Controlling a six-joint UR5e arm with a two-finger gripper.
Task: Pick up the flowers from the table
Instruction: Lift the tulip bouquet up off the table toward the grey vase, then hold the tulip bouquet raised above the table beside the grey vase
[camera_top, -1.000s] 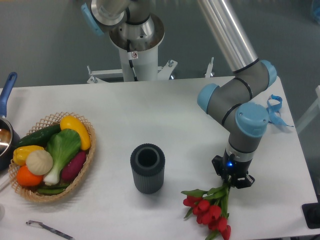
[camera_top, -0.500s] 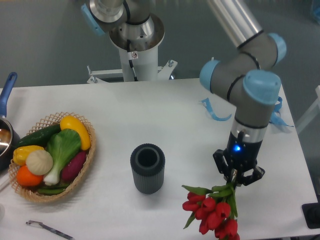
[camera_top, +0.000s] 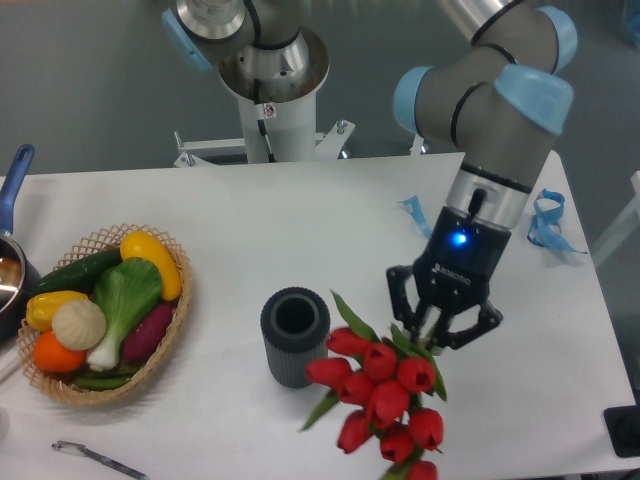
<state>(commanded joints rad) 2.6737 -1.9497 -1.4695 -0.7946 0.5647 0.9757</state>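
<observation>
The flowers (camera_top: 380, 395), a bunch of red tulips with green leaves, hang in the air above the white table (camera_top: 300, 220), blooms toward the camera, just right of the dark ribbed cup. My gripper (camera_top: 437, 325) is shut on their green stems, which are mostly hidden between the fingers. The bunch is clear of the tabletop and tilted down to the left.
A dark grey ribbed cup (camera_top: 295, 337) stands at the table's middle front. A wicker basket (camera_top: 100, 310) of vegetables sits at the left, with a blue-handled pot (camera_top: 12, 250) at the left edge. Blue ribbons (camera_top: 545, 220) lie at the right. A metal tool (camera_top: 95, 458) lies front left.
The gripper has risen and moved left toward the cup with the flowers, lifting them off the table. The blooms now hang higher and nearer the camera.
</observation>
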